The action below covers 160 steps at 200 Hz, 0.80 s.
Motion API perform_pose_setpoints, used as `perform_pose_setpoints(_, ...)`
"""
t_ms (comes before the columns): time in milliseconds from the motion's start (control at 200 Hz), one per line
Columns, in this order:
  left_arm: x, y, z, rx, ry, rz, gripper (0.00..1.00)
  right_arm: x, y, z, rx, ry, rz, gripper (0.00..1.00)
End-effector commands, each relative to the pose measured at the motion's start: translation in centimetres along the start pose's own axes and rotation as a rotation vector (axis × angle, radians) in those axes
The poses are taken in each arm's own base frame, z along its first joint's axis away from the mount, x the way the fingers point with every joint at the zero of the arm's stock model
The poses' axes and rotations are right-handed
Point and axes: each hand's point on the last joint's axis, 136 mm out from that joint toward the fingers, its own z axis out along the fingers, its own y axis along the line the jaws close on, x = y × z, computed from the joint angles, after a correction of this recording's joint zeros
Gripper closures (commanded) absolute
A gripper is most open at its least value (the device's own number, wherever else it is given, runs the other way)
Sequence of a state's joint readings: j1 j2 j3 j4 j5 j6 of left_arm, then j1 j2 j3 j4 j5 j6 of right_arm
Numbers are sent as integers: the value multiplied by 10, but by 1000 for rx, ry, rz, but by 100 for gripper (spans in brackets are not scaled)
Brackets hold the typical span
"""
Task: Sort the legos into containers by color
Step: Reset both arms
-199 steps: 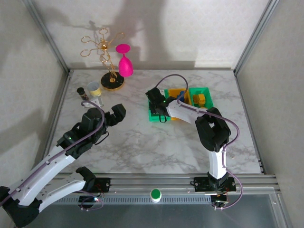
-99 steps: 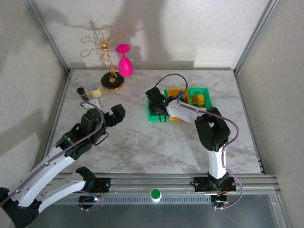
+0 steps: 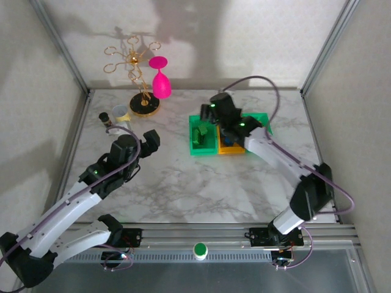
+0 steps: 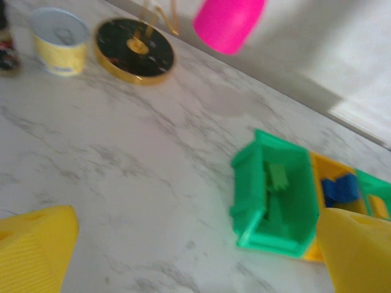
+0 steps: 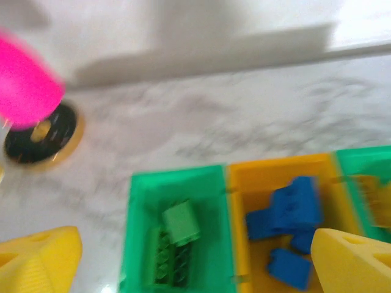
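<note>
While my right claw point(image 3: 219, 113) hangs wide open and empty high above the bins point(image 3: 203, 152), my left claw point(image 3: 150, 139), open too, is well apart from them.

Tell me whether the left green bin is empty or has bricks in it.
Not empty: the left green bin holds green bricks lying on its floor.

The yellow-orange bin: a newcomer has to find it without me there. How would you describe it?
On the marble table, right of centre near the far edge, three small open bins stand in a row. It is the middle bin, flanked by two green bins. It alone is yellow-orange and holds blue legos.
</note>
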<state>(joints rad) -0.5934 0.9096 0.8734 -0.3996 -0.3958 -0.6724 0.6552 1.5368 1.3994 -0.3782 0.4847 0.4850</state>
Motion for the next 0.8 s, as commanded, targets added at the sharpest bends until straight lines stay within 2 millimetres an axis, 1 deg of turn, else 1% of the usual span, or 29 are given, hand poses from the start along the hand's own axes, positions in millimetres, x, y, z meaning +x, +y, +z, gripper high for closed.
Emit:
perform_pose_setpoints(0,-35,34,13,-204,-172,-3,0,-22,-99,-18,287,-139,67,1)
perform_pose_setpoints(25,-37,41,19,-236,-194,-4,0,-25,-120,-21,332,-164,85,1)
perform_pose_setpoints(60,-42,52,26,-282,-224,-1,0,-24,-150,-24,398,-188,108,1)
perform_pose_setpoints(130,-53,77,38,-395,-289,10,0,-19,-206,-30,540,-247,135,1)
perform_pose_setpoints(145,-54,82,41,-415,-297,13,0,-16,-216,-31,565,-255,135,1)
perform_pose_setpoints(160,-56,87,44,-429,-305,18,0,-18,-225,-34,587,-275,140,1)
perform_pose_setpoints(200,-61,98,48,-469,-338,35,0,-7,-250,-36,654,-300,132,1)
perform_pose_setpoints(260,-65,118,48,-541,-408,79,0,11,-280,-35,693,-332,143,1)
perform_pose_setpoints(305,-67,133,49,-570,-448,95,0,24,-293,-29,670,-344,153,1)
perform_pose_setpoints(350,-64,149,55,-578,-445,104,0,39,-304,-23,654,-348,162,1)
perform_pose_setpoints(430,-57,173,68,-587,-426,104,0,61,-312,-12,648,-339,156,1)
perform_pose_setpoints(471,-53,183,71,-607,-428,116,0,68,-310,-7,622,-347,143,1)
perform_pose_setpoints(506,-48,186,75,-592,-433,128,0,74,-305,-1,572,-352,120,1)
perform_pose_setpoints(561,-37,184,81,-515,-447,119,0,80,-295,6,491,-383,94,1)
perform_pose_setpoints(621,-29,175,86,-404,-478,122,1,85,-283,11,408,-406,56,1)
perform_pose_setpoints(676,-18,174,92,-367,-472,158,1,90,-272,18,336,-409,12,1)
perform_pose_setpoints(701,-15,174,95,-363,-465,174,0,86,-268,20,316,-421,-6,1)
perform_pose_setpoints(731,-12,173,98,-351,-460,190,0,88,-263,26,284,-395,-23,1)
perform_pose_setpoints(751,-10,172,99,-334,-464,199,0,87,-260,26,268,-407,-44,1)
perform_pose_setpoints(796,-8,162,96,-263,-488,216,0,87,-254,25,219,-429,-68,1)
